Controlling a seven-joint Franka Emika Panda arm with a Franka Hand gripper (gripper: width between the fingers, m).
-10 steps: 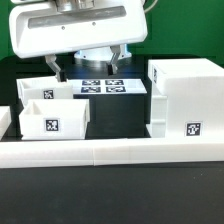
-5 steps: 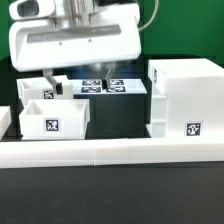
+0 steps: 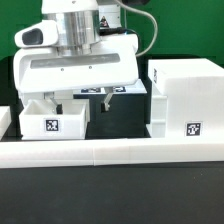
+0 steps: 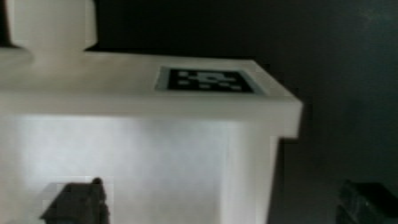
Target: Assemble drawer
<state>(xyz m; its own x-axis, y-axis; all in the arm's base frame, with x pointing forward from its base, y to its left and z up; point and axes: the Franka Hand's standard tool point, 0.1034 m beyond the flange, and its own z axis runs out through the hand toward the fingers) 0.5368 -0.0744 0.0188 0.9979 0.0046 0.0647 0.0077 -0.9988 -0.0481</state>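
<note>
The front knobbed tray (image 3: 52, 122) stands on the table with a tag on its near wall. A second tray (image 3: 27, 98) behind it is mostly hidden by the arm. The large open-fronted case (image 3: 185, 92) stands at the exterior view's right. My gripper (image 3: 85, 98) hangs open and empty astride the front tray's right wall, its fingers (image 3: 108, 97) wide apart. In the wrist view a white tagged tray (image 4: 199, 80) fills the left part of the picture. The gripper (image 4: 222, 205) shows one dark finger (image 4: 75, 200) over the white part and the other over dark table.
The long low white rail (image 3: 110, 153) runs across the front of the table. The marker board lies behind the trays, almost wholly hidden by the white hand. Another white part (image 3: 4, 118) sits at the exterior view's left edge.
The hand has come down and forward toward the trays. It now covers the marker board and the rear tray. The jaws have stayed open.
</note>
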